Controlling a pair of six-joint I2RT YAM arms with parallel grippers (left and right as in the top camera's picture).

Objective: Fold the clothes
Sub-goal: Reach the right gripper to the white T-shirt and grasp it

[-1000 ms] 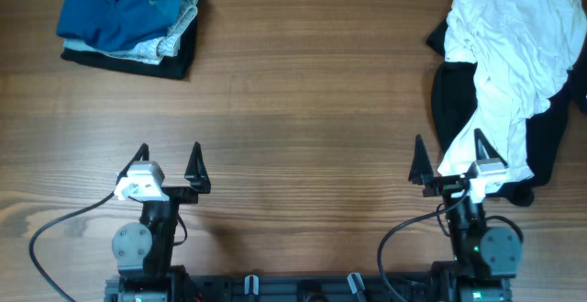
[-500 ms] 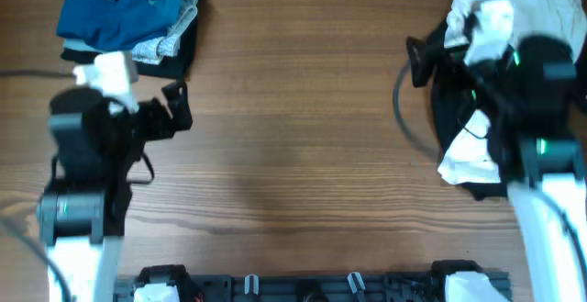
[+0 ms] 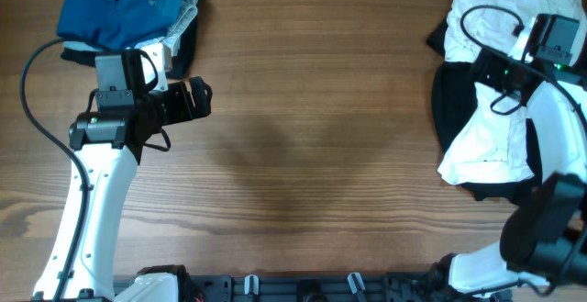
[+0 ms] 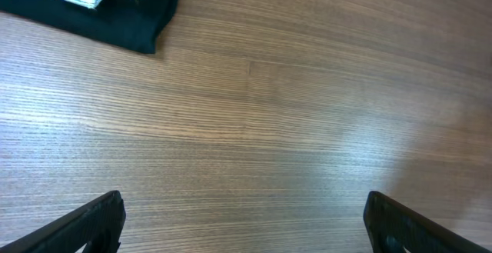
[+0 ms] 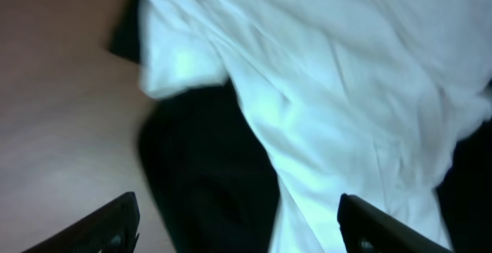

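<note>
The clothes lie in a heap at the far right: a crumpled white shirt (image 3: 500, 146) draped over a bigger black garment (image 3: 454, 100). My right gripper (image 3: 479, 71) hovers over this heap, still mostly open and empty. In the right wrist view its fingers (image 5: 238, 222) spread wide above the black garment (image 5: 207, 168), with the white shirt (image 5: 323, 76) to the right. My left gripper (image 3: 202, 100) is open and empty over bare wood at the left. In the left wrist view its fingers (image 4: 244, 222) frame mostly the table.
A small folded pile sits at the far left corner: a blue piece (image 3: 119, 8) on a patterned one, on a black piece (image 3: 179, 59). Its black corner shows in the left wrist view (image 4: 146, 22). The wooden table (image 3: 312, 128) lies between the arms.
Both arms have left their places at the near edge. The left arm swung out towards the folded pile; the right arm reached over the clothes heap. The left gripper stays open; the right one is starting to close.
</note>
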